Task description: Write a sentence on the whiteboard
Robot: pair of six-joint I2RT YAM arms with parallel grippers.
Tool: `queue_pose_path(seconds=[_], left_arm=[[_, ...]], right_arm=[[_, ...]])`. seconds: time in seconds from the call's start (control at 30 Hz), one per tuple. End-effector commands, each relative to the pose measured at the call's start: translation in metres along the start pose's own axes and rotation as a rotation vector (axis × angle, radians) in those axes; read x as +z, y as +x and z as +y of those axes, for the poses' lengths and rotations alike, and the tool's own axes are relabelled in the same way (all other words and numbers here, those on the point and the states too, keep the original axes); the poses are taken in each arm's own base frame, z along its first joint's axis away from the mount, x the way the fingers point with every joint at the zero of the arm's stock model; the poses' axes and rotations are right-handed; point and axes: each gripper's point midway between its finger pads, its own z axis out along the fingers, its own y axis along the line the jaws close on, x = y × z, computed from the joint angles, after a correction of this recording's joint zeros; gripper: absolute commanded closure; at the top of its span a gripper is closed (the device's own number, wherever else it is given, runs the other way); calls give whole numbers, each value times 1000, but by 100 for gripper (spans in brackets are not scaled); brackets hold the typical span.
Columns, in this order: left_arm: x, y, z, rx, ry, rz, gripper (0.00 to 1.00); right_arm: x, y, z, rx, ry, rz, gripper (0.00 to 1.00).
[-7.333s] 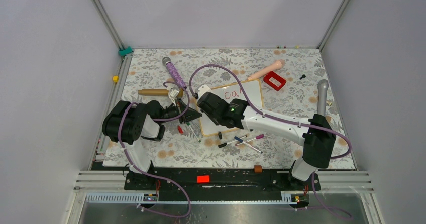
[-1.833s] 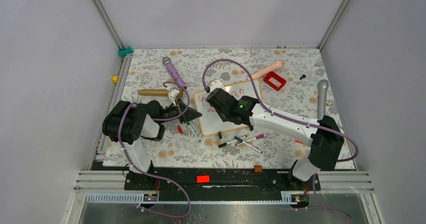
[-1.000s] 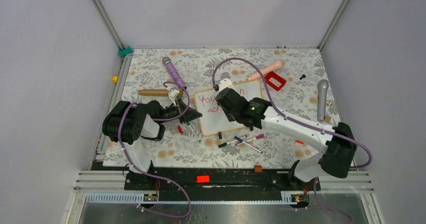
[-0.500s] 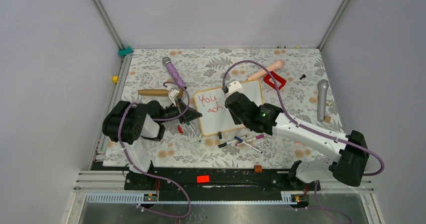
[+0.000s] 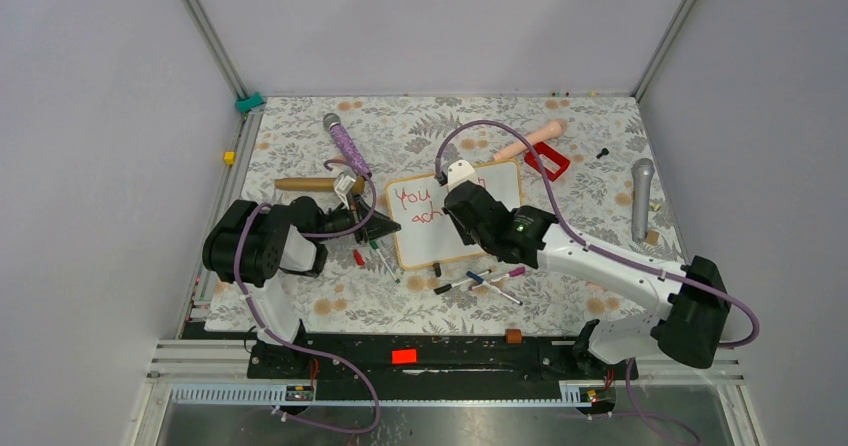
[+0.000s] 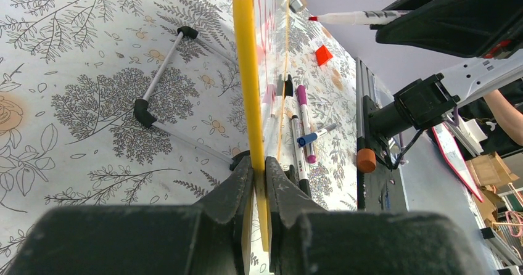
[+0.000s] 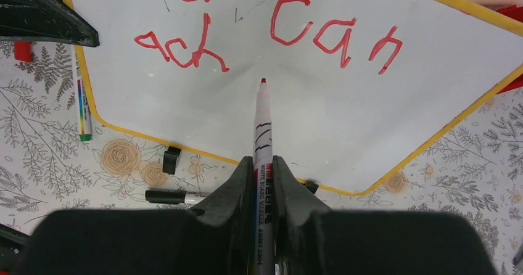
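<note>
Whiteboard (image 5: 432, 248) stands tilted mid-table, and from above the right arm hides its right half. Sentence (image 7: 185, 44): I read "can" and "ach"; the top word is cut off. Right gripper (image 7: 263, 167) pinches a red marker (image 7: 263, 121), but I can't tell if the tip touches. Left gripper (image 6: 259, 170) is clamped on the board's left edge.

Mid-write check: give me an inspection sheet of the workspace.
Surface: floral cloth, lying flat.
Job's things: whiteboard carries red lettering "You can ach"; sentence unfinished.
Clutter: loose markers at board's near edge; purple microphone, grey microphone, red box.
Claws: left claw shut on whiteboard frame; right claw shut on red marker, tip beside "ach".
Cables: purple cable arcs over board's far edge.
Surroundings: grey walls, metal posts.
</note>
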Motion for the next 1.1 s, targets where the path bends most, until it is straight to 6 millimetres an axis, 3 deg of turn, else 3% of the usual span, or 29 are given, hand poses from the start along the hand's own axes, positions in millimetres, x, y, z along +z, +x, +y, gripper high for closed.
queue_pose_path(seconds=[0.0, 0.67, 1.07], left_arm=[[0, -18, 5, 140, 14, -32, 99], [0, -18, 7, 133, 12, -31, 99], [0, -18, 6, 138, 16, -30, 99]], right_arm=[[5, -29, -2, 18, 21, -74, 100], [14, -44, -1, 52, -9, -69, 100], [19, -40, 14, 42, -87, -37, 100]])
